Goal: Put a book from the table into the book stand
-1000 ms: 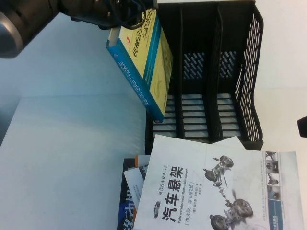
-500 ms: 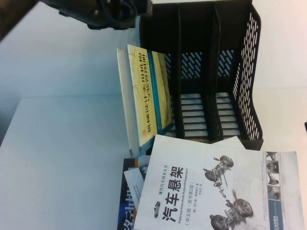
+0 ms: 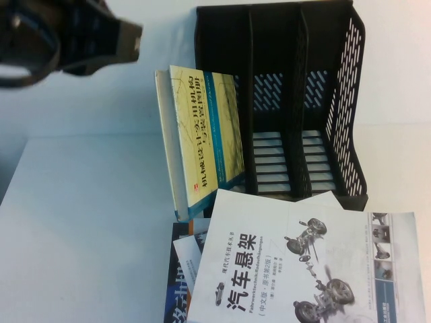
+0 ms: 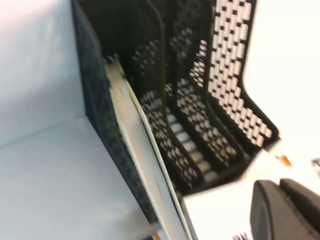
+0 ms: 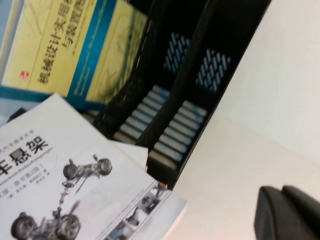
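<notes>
Book [image 3: 202, 141] is seen upright in leftmost slot of book stand [image 3: 350, 108], long axis level; L pincer [image 3: 124, 40], nearer, shut & empty, up-left; R pincer [image 5: 287, 212] shut, empty.

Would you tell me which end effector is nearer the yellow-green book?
Left. The left end effector sits up and to the left of the book, clear of it; the right end effector is off to the right.

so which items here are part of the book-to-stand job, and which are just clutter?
Job:
- the book, leaning in the leftmost slot
- the book stand
- the table
- left gripper, shut, raised left of the stand
- right gripper, shut, moving

Lying about:
- white car-parts book
- dark books under it
</notes>
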`<state>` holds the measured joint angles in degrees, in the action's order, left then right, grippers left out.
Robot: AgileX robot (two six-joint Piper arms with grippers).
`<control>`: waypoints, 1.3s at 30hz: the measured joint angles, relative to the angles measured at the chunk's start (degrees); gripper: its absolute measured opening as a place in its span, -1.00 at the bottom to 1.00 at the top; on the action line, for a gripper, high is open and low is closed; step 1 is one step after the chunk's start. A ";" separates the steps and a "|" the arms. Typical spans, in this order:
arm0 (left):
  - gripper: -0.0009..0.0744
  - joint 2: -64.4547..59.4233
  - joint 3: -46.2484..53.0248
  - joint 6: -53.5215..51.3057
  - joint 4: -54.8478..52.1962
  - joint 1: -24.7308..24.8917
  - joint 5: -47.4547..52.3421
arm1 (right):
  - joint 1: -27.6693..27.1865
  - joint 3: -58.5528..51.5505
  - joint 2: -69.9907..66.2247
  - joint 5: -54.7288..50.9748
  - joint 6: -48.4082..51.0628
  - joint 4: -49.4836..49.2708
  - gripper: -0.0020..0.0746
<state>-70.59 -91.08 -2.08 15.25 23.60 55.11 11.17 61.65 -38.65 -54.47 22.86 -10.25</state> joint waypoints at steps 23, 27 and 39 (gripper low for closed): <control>-0.98 -3.14 44.23 -15.14 24.70 0.00 -22.82 | 0.00 0.09 9.05 -1.83 -4.97 4.18 -0.95; -0.98 -7.81 43.79 -21.25 31.04 0.00 -26.13 | 0.00 0.09 9.05 -1.93 -4.97 5.35 -0.95; -0.99 -11.88 25.58 -30.56 31.93 -0.45 -34.65 | 0.11 0.09 9.05 -1.93 -5.05 7.07 -0.95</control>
<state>-82.47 -65.51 -32.63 47.19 23.15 20.46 11.29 61.74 -29.59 -56.41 17.81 -3.19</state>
